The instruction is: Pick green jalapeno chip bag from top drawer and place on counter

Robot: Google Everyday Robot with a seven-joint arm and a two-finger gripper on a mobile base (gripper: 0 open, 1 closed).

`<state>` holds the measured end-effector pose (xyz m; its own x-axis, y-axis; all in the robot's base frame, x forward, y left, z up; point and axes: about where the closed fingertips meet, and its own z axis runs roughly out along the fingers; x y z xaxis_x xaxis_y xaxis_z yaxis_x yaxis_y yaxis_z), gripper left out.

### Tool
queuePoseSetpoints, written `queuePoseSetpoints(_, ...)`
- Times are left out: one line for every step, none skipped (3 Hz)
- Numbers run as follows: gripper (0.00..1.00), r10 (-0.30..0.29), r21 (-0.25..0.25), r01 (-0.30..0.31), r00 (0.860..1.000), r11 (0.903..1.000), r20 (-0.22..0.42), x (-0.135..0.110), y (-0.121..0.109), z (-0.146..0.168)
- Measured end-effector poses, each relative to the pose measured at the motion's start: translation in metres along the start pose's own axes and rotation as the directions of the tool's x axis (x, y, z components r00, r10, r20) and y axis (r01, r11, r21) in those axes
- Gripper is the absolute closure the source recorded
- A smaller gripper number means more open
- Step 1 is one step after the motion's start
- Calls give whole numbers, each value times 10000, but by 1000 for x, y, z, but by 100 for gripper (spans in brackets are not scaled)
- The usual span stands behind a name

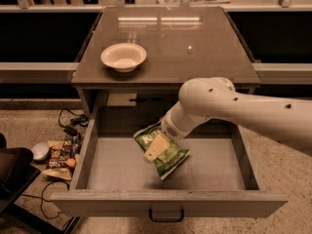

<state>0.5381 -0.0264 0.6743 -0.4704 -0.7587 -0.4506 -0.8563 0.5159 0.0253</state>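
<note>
- End effector [156, 149] is low inside the open top drawer [117, 167], pale beige tip right over the green jalapeno chip bag [173, 159]; can't tell if it is apart, together or clamped on the bag.
- Bag lies on the drawer floor directly under and just right of the end effector, tilted diagonally. Crinkled glossy green foil, white lettering partly covered by the tip.
- Drawer is pulled fully out: wide shallow grey box with a flat matte floor and plain sides. Bare floor to the left and right of the end effector.
- Small dark loop handle [166, 215] on the drawer front, below the end effector and nearer the camera.
- Thick rounded off-white arm [234, 106] runs up and right from the end effector, crossing the drawer's right half and hiding part of its back wall.
- Worktop [195, 48] sits above and behind the end effector: square, glossy grey-brown, with light reflections.
- White round bowl [123, 57] on the worktop, up and left of the end effector, shallow and smooth.
- On the floor well left of the end effector, outside the drawer: dark brown-and-orange snack packets [61, 156] and black cables [68, 121].
</note>
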Motion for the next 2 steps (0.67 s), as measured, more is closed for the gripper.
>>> queuePoseSetpoints(16, 50, -65, -54, 9984, 10000, -562, 10, 3, 26)
queuePoseSetpoints(40, 100, -76, -107, 9962, 9999, -861, 18, 6, 36)
